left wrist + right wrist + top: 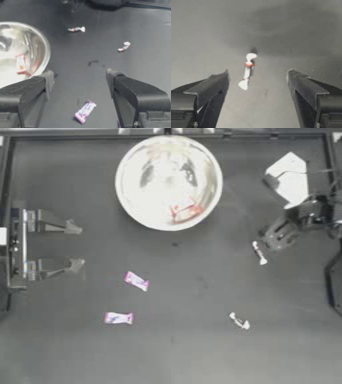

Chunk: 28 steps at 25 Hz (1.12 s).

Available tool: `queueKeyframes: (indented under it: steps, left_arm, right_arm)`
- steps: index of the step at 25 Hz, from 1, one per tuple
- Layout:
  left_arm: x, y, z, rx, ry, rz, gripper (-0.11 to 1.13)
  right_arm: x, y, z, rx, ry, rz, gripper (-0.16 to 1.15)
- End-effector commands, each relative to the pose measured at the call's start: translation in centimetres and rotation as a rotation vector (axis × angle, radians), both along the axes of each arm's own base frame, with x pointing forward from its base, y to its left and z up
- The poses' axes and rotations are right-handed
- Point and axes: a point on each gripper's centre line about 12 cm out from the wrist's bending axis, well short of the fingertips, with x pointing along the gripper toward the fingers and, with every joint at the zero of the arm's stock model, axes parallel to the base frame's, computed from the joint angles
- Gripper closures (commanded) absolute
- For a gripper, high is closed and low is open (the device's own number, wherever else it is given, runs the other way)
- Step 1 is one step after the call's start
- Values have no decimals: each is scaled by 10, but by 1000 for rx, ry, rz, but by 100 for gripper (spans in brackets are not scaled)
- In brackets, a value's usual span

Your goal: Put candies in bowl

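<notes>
The shiny bowl (133, 203) stands at the back middle with a red-and-white candy (185, 210) lying inside it. Two purple-pink candies (136, 281) (118, 317) lie on the table left of centre. One thin whitish candy (239, 320) rests at the front right. Another whitish candy (259, 252) lies just in front of my right gripper (268, 244). That gripper is open, and in the right wrist view (257, 75) the sweet (247, 71) sits on the table between and ahead of its jaws, untouched. My left gripper (77, 246) is parked open at the left edge.
A white flat piece (290, 178) at the back right is part of the right arm. The left wrist view shows the bowl's rim (45, 47), the nearer purple candy (85, 111) and both whitish candies (76, 29) (123, 46) farther off.
</notes>
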Motion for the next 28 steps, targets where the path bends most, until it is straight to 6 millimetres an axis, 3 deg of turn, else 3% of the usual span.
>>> queueKeyframes:
  steps: [1, 21, 28]
  left_arm:
    - [1, 1, 6, 1, -20, 4, 6]
    - [1, 1, 5, -21, -22, 9, 6]
    - [1, 1, 5, -23, -23, 10, 6]
  right_arm:
    - [9, 1, -1, -11, 5, 3, 0]
    - [21, 4, -55, 38, 84, -21, 0]
    - [23, 3, -62, 34, 76, -25, 0]
